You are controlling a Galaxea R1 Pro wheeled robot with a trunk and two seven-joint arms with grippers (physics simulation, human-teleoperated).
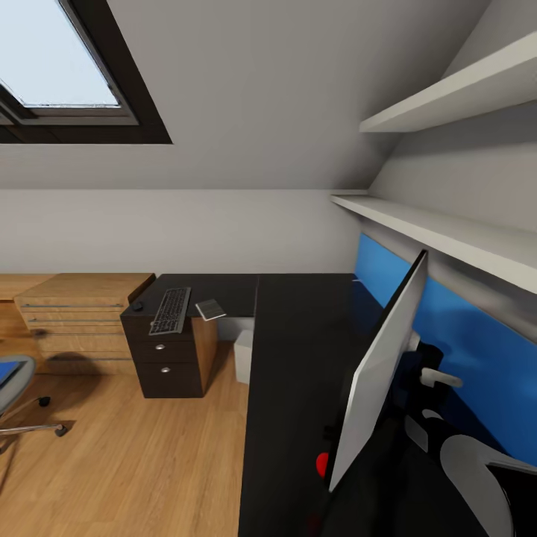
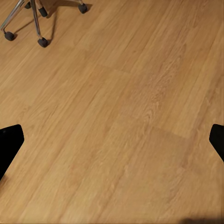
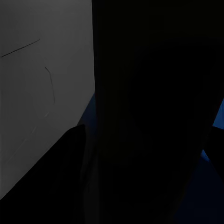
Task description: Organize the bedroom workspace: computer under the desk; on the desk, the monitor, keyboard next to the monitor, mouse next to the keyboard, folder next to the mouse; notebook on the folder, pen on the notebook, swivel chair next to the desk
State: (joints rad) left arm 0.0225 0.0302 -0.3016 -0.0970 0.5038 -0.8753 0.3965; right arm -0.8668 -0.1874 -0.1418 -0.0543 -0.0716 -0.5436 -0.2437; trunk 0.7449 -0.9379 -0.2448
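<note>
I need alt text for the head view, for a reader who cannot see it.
A black L-shaped desk with a blue back panel holds a monitor seen edge-on at right, and a keyboard, mouse and notebook on its far wing. A swivel chair stands on the wood floor at left.

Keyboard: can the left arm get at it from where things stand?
Probably not yet. The keyboard lies on the far wing of the desk, well ahead, while the left pincer hangs open over bare floor near the swivel chair.
</note>
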